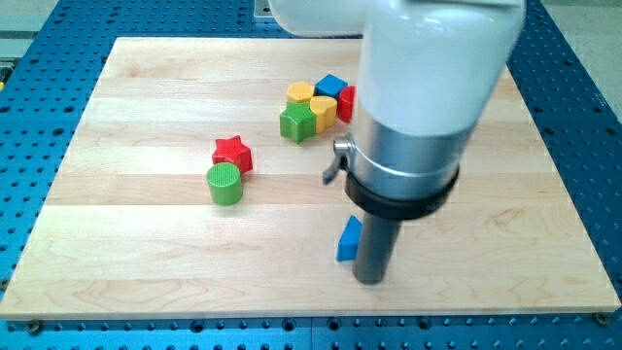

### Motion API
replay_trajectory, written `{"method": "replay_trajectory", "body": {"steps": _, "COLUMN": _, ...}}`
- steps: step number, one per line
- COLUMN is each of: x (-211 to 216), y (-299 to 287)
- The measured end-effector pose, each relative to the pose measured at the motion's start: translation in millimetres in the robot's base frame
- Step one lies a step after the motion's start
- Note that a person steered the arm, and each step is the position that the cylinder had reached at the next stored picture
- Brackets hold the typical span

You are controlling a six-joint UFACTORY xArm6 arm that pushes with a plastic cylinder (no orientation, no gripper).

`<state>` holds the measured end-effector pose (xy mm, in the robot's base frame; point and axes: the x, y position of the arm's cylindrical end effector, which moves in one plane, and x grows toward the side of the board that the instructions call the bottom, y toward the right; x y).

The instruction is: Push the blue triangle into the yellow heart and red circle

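Note:
The blue triangle [347,240] lies at the view's lower middle, its right side hidden behind my rod. My tip [370,279] sits against the triangle's right, slightly below it. The yellow heart [324,110] is in a cluster near the view's top middle. The red circle [345,102] is just right of the heart and partly hidden by the arm. The triangle is well below that cluster, apart from it.
The cluster also holds a blue cube [331,86], another yellow block [300,93] and a green star [298,123]. A red star [232,153] touches a green cylinder [224,184] at the left middle. The wooden board [117,262] lies on a blue perforated table.

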<state>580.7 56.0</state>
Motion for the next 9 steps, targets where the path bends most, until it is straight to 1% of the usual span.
{"method": "replay_trajectory", "body": {"steps": 1, "x": -51, "y": -21}}
{"method": "replay_trajectory", "body": {"steps": 2, "x": -29, "y": -26}}
{"method": "replay_trajectory", "body": {"steps": 3, "x": -56, "y": -50}}
{"method": "replay_trajectory", "body": {"steps": 5, "x": -135, "y": -50}}
{"method": "replay_trajectory", "body": {"steps": 6, "x": -139, "y": -48}}
{"method": "replay_trajectory", "body": {"steps": 7, "x": -164, "y": -15}}
{"method": "replay_trajectory", "body": {"steps": 8, "x": -166, "y": -11}}
{"method": "replay_trajectory", "body": {"steps": 9, "x": -103, "y": -14}}
